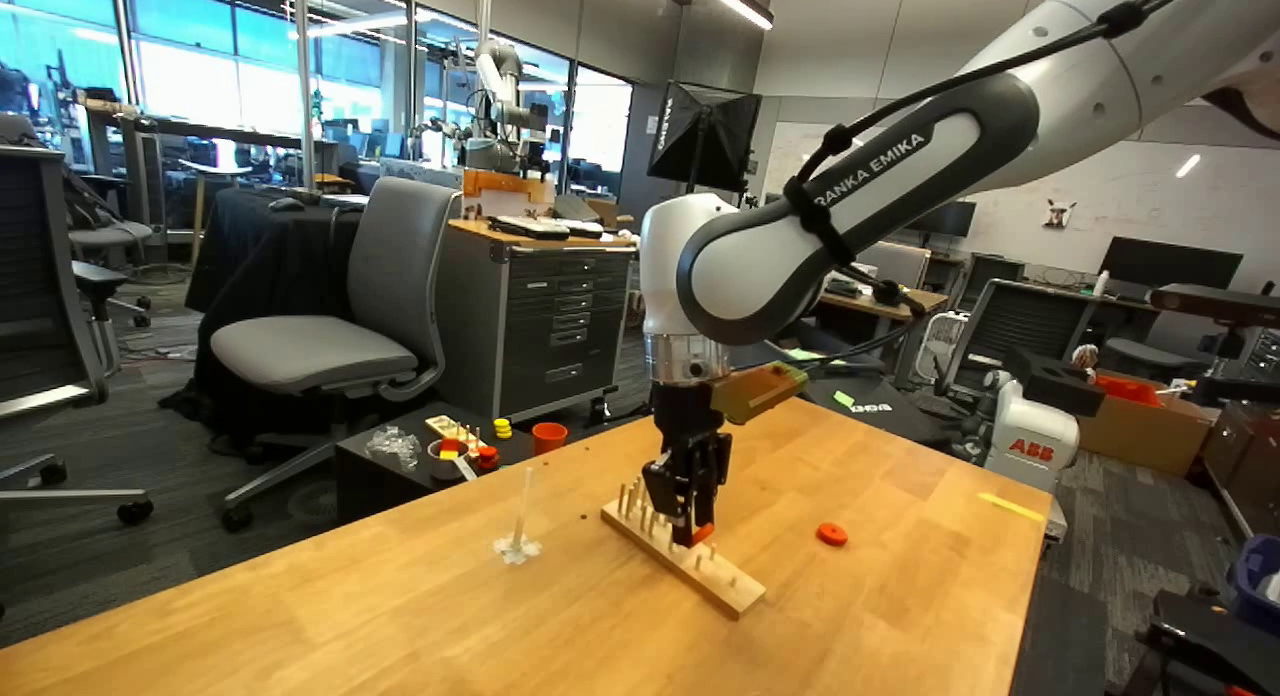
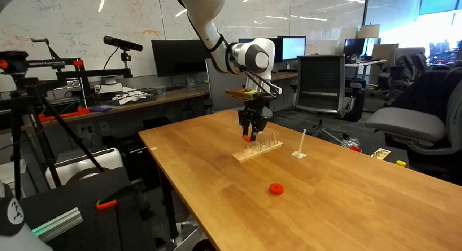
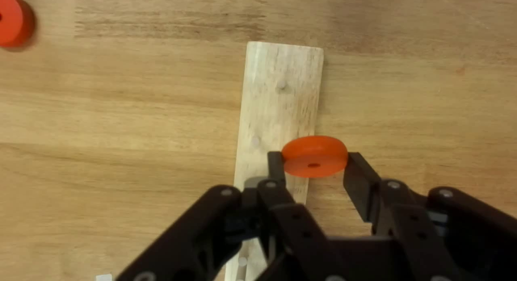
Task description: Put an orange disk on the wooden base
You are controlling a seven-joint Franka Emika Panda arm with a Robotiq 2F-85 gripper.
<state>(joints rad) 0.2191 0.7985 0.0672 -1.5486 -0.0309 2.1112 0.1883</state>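
Note:
My gripper (image 3: 315,162) is shut on an orange disk (image 3: 315,147), one fingertip on each side of its rim. The disk looks tilted, with its centre hole visible in the wrist view. It also shows between the fingers in both exterior views (image 1: 703,533) (image 2: 246,139). The wooden base (image 3: 282,63) lies flat below, with a row of pegs of rising height (image 2: 265,141). In the wrist view the disk overlaps the base's right edge, near the short-peg end. The gripper hides the middle of the base. A second orange disk (image 3: 14,20) lies flat on the table.
The base and second disk (image 1: 832,534) rest on a wooden table (image 1: 400,596). A thin upright stick (image 1: 522,506), taped at its foot, stands near the tall-peg end of the base. A low black side table (image 1: 380,481) beside the table holds a red-orange cup (image 1: 549,437) and yellow disks (image 1: 502,428).

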